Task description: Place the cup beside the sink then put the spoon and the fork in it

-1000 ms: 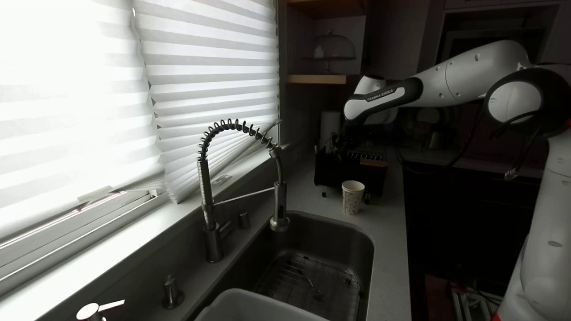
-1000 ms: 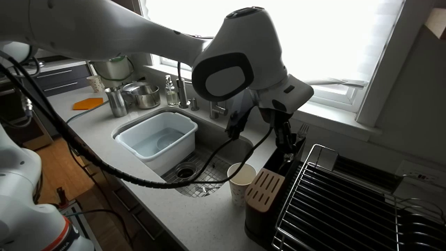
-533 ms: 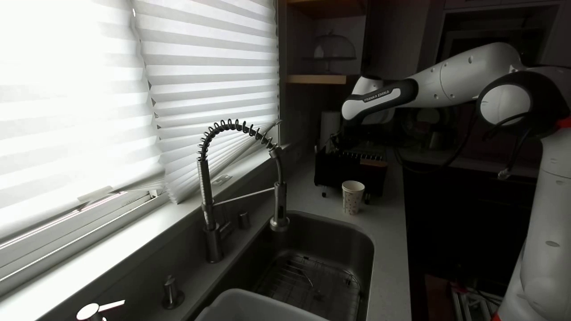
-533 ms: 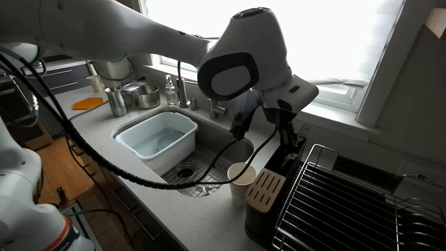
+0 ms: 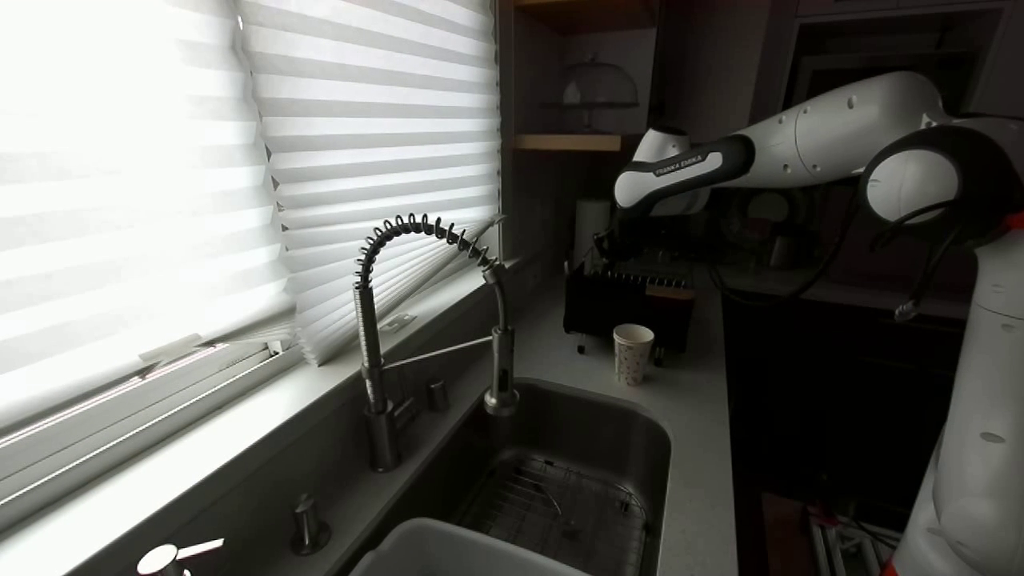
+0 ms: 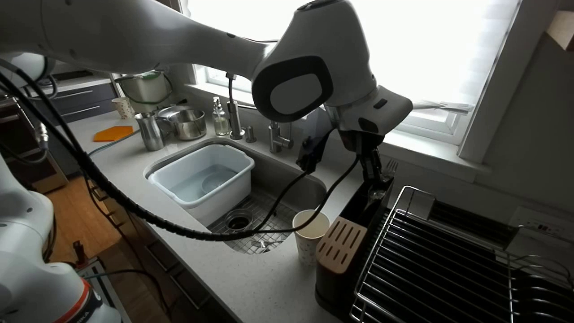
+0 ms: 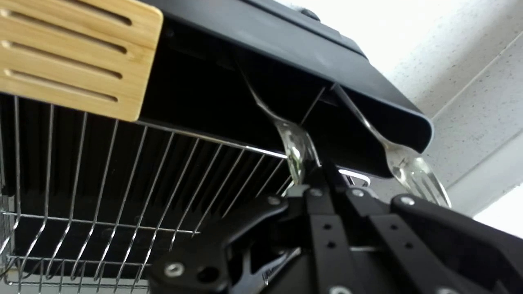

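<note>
Wrist view: hand point(image 7: 328, 174) closed w/ spoon btwn tips.

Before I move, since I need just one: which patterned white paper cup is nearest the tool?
The patterned white paper cup between the grey metal sink and the black cutlery holder; the other cup stands past the sink's opposite end.

Kitchen, sink point(image 5: 588, 416) with coiled-spring faucet point(image 5: 366, 332), wire dish rack point(image 6: 435, 264) on counter point(image 6: 269, 287), steel pot point(image 6: 190, 125), drawers point(image 6: 80, 104)

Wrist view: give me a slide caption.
Spoon and fork lean handle-down in the black holder, the gripper closed on the spoon's head.
</note>
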